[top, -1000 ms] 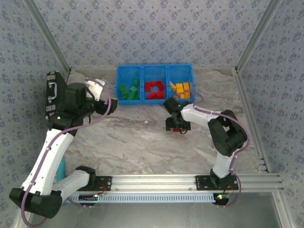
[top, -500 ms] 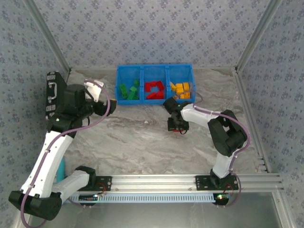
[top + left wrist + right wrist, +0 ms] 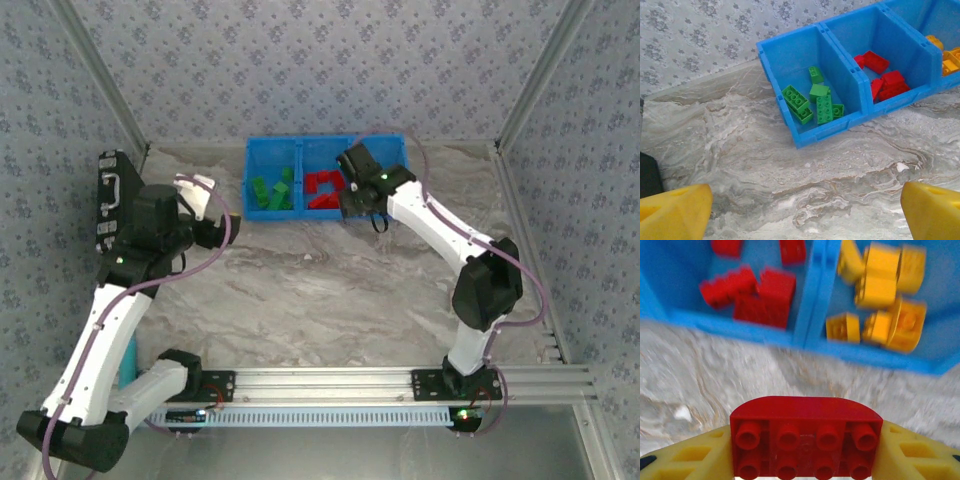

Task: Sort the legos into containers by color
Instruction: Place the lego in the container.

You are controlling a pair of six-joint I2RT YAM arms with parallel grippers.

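The blue bin point(image 3: 250, 170) stands at the back of the table, with green legos point(image 3: 272, 192) in its left compartment, red legos point(image 3: 322, 187) in the middle one and orange-yellow legos point(image 3: 880, 295) in the right one. My right gripper point(image 3: 352, 196) hovers at the bin's front edge, shut on a red lego point(image 3: 806, 437) with a rounded edge, its studs facing the wrist camera. My left gripper point(image 3: 205, 205) stands open over bare table left of the bin, its yellow fingertips point(image 3: 675, 215) wide apart. The left wrist view shows the green legos point(image 3: 812, 100) and red legos point(image 3: 882, 75).
A black case with a metal handle point(image 3: 108, 200) sits at the left wall behind the left arm. Metal frame posts and patterned walls bound the marble table point(image 3: 330, 300).
My right gripper has lifted off the table and swung back and left to the bin's front edge, carrying the red lego. The left arm has drifted slightly left and toward the front.
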